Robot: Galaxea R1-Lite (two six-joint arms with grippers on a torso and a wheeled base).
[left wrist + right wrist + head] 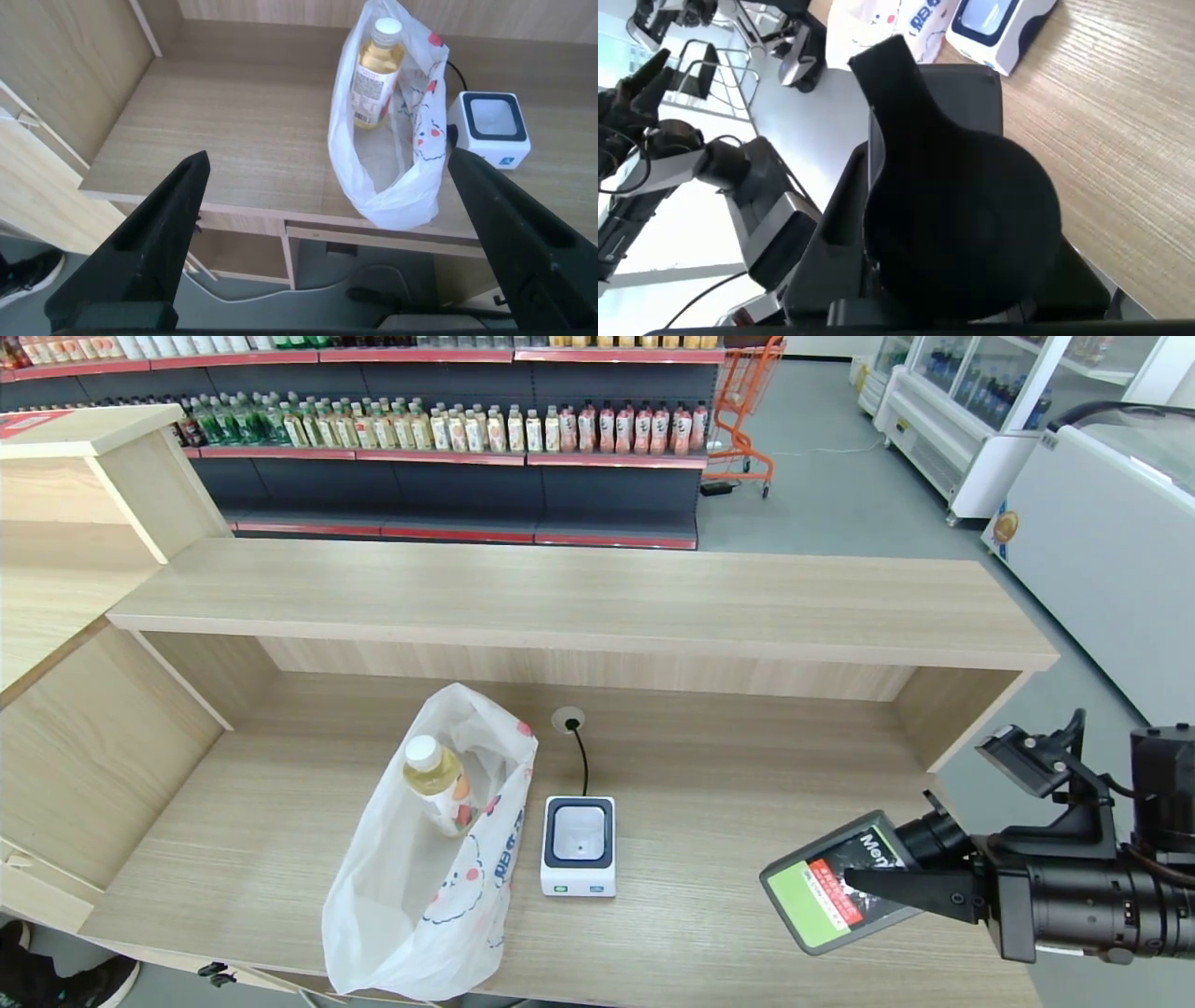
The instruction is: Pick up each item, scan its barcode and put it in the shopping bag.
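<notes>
1. Now the item in play, a flat dark packet with a green and red label, sits in the right gripper. The claw is clamped on the packet, with one black finger lying across the labelled face. The packet is tilted, label side up, over the right front part of the wooden counter.
2. The barcode scanner is a small white box with a dark-framed window facing up. It stands on the counter well to the left of the packet and apart from it. A black cable runs from its back to a round hole in the counter.
3. The shopping bag, white plastic with a cartoon print, stands open just beside the scanner on its left. A bottle of yellow drink with a white cap stands inside it, leaning a little.
4. In the left wrist view, the left gripper hangs off the counter's front edge near the bag. Its claw is spread wide and holds nothing, and the bag and scanner show between its two fingers.
5. Beyond the counter is a raised wooden ledge, then store shelves lined with drink bottles. An orange cart and white freezer cabinets stand to the right.
</notes>
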